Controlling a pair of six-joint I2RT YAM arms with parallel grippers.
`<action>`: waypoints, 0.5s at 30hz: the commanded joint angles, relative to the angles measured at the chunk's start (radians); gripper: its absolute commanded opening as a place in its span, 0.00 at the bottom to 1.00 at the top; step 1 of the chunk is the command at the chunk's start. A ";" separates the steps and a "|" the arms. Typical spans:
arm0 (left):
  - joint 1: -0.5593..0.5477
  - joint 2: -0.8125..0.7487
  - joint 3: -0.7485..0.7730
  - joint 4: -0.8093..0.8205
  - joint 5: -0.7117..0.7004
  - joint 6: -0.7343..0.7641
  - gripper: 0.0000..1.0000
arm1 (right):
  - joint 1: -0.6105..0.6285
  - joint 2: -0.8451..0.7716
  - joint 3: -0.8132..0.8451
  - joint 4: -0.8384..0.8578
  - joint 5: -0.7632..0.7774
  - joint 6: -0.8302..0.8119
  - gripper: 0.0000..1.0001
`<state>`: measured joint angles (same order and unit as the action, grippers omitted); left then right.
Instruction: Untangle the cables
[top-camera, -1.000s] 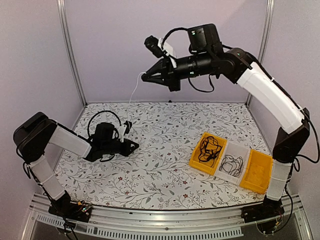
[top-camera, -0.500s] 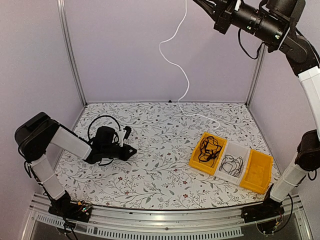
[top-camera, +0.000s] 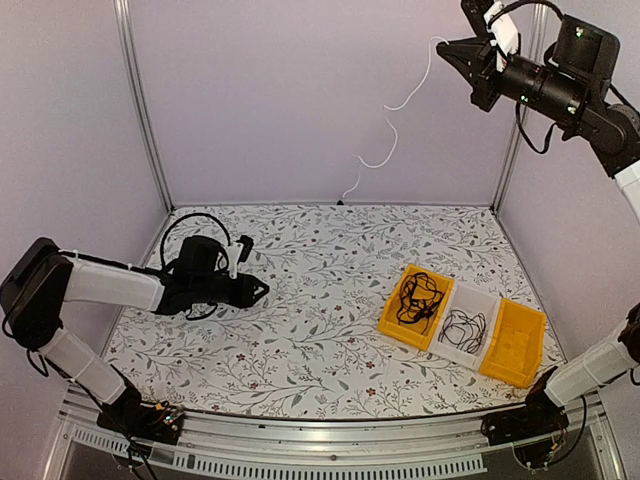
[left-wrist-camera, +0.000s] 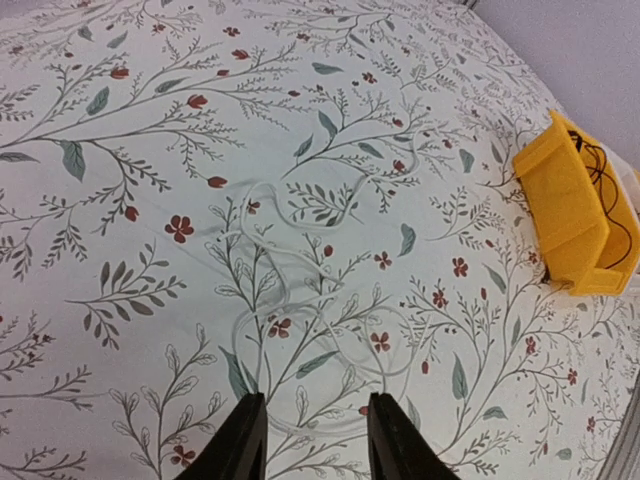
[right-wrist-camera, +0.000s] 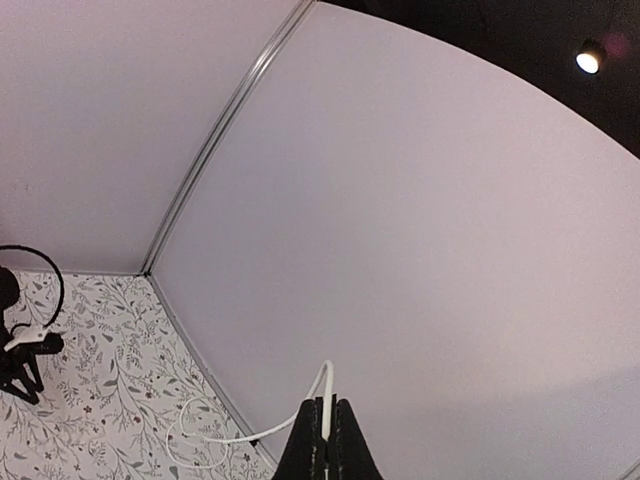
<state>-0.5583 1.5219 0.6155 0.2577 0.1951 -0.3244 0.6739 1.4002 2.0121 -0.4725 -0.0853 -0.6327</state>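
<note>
Three bins sit in a row on the floral table (top-camera: 320, 350), on the right side and nearest the arm bases. The left-hand yellow bin (top-camera: 400, 335) holds a black cable (top-camera: 415, 298). This cable is thin and bunched in loose overlapping loops that reach toward the bin's far rim. The middle clear bin (top-camera: 452, 352) touches the yellow one and holds a second black cable (top-camera: 463, 325). That one looks finer and is coiled in smaller loops on the bin floor. The right-hand yellow bin (top-camera: 512, 345) is the last in the row.

Well left of the bin row, the left gripper (left-wrist-camera: 314, 405) is low over the table with its fingers apart. In the left wrist view a thin pale cord (left-wrist-camera: 238, 330) lies flat on the table just ahead of the fingertips. It forms several wide, faint loops that cross one another. The yellow end of the bin row shows beyond it. Whether this cord joins the hanging one cannot be told.

Behind the bin row and high above it, the white cable (right-wrist-camera: 322, 388) hangs in the air in front of the back wall. It is slack and wavy with a couple of kinks. Its lower end drops to the table's back edge, left of the row. Its top end is pinched in the right gripper (top-camera: 452, 50), jaws closed on it, up near the right corner post. In the right wrist view the cable leaves the fingertips and curls into one small loop below.
</note>
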 joint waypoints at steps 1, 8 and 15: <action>-0.014 -0.096 0.040 -0.119 -0.018 0.025 0.39 | -0.104 -0.055 -0.092 -0.117 -0.034 0.033 0.00; -0.013 -0.132 0.117 -0.186 -0.093 0.082 0.42 | -0.319 -0.121 -0.287 -0.169 -0.133 0.053 0.00; -0.013 -0.070 0.202 -0.178 -0.124 0.057 0.42 | -0.443 -0.172 -0.329 -0.272 -0.153 -0.008 0.00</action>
<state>-0.5625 1.4117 0.7700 0.0868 0.1051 -0.2676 0.2787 1.2968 1.6829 -0.6868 -0.2047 -0.6075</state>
